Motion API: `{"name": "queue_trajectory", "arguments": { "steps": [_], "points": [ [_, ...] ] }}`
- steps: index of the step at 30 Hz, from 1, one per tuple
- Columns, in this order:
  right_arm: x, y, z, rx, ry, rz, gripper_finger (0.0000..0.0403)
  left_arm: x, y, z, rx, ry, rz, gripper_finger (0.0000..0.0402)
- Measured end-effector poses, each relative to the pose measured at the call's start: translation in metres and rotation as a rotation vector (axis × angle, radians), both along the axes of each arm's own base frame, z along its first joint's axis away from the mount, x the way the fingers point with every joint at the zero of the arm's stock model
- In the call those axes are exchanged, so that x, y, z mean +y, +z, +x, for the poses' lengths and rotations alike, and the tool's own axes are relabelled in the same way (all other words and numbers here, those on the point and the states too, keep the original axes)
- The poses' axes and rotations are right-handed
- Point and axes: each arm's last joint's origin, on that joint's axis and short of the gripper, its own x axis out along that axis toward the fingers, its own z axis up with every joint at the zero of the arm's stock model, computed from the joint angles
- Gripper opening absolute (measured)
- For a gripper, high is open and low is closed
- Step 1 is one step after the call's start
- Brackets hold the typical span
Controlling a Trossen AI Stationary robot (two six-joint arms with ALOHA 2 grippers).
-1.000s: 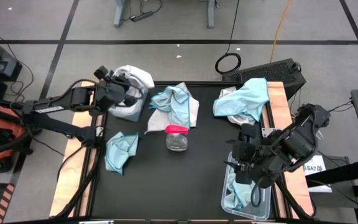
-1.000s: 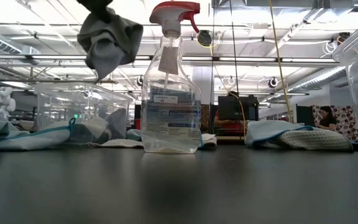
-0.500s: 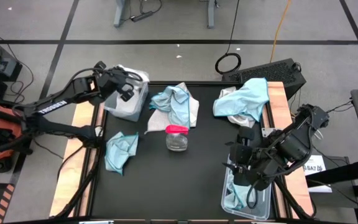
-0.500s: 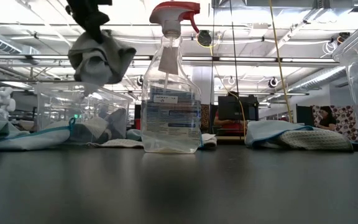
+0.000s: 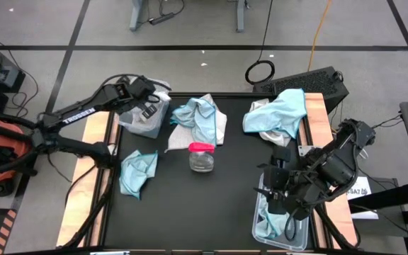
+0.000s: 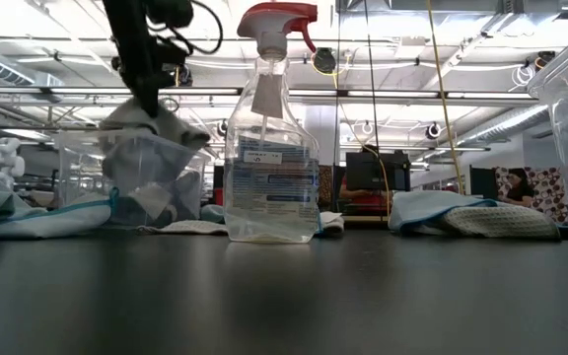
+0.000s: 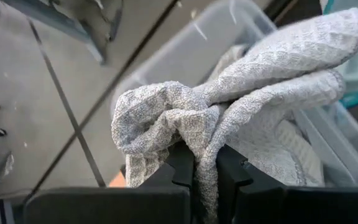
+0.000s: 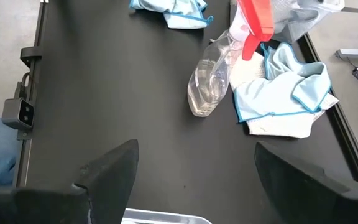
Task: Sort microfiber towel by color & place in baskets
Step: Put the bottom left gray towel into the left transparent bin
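The left tool (image 5: 142,103) is clamped on a grey-white towel (image 7: 229,118), its two fingers pinching a bunched fold; the cloth hangs directly over the far-left basket (image 5: 144,119), and in the low view its lower folds already sit behind the clear wall of that basket (image 6: 131,177); so the drop appears to turn on one thing, that the towel lies straight above the basket's opening and not over its rim; from here, letting go looks likely to land it inside, on the pale cloth already there. The right tool (image 5: 278,193) hovers over the other basket (image 5: 261,228), well apart from the far-left basket across the desk (image 5: 232,177), its fingers spread and holding nothing; light blue cloth lies in the basket beneath it. Two blue towels lie near the far-left basket, one (image 5: 137,172) just in front of it, one (image 5: 200,117) beside it by the spray bottle (image 5: 202,157); the left arm is the nearer to both.
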Motion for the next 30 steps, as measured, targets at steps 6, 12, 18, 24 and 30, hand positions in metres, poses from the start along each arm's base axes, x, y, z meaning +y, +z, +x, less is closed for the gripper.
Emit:
{"name": "queue_trajectory", "arguments": {
  "steps": [6, 12, 18, 24, 30],
  "points": [
    [0.004, 0.001, -0.002, -0.019, 0.008, -0.007, 0.0312, 0.014, -0.018, 0.002, 0.055, 0.057, -0.088, 0.0047],
    [0.006, 0.001, -0.004, -0.025, 0.016, -0.007, 0.0312, 0.020, -0.031, 0.002, 0.093, 0.091, -0.190, 0.0057],
    [0.007, 0.001, -0.004, -0.027, 0.020, -0.007, 0.0312, 0.020, -0.038, 0.002, 0.107, 0.092, -0.281, 0.0059],
    [0.007, 0.001, -0.004, -0.024, 0.028, -0.014, 0.0312, 0.019, -0.038, 0.001, 0.117, 0.092, -0.288, 0.0076],
    [0.007, 0.001, -0.004, -0.018, 0.040, -0.020, 0.0312, 0.016, -0.033, -0.003, 0.122, 0.096, -0.274, 0.0157]
  ]
}}
